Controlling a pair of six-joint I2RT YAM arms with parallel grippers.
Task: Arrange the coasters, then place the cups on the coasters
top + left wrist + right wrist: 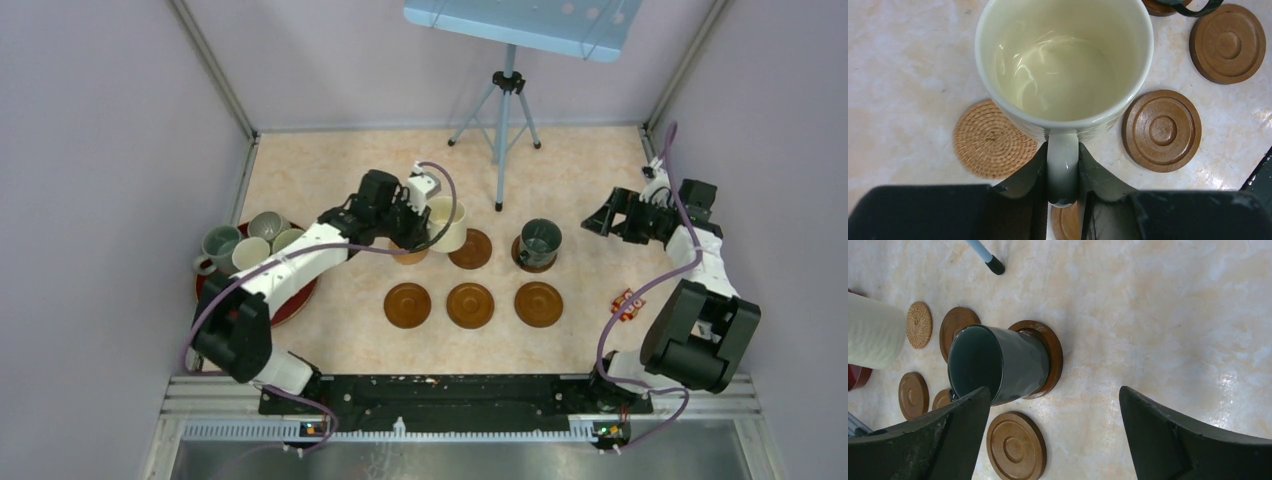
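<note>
Left claw (1062, 165) clenched on cream cup (1063, 75) handle; cup partly hides woven coaster (983, 145); right claw (1053, 395) released.

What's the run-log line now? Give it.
left end effector: holds cream cup | right end effector: open | dark cup: on coaster

Six coasters (470, 305); apparently six cups (540, 240), four crowded together; one tray (290, 305).
</note>
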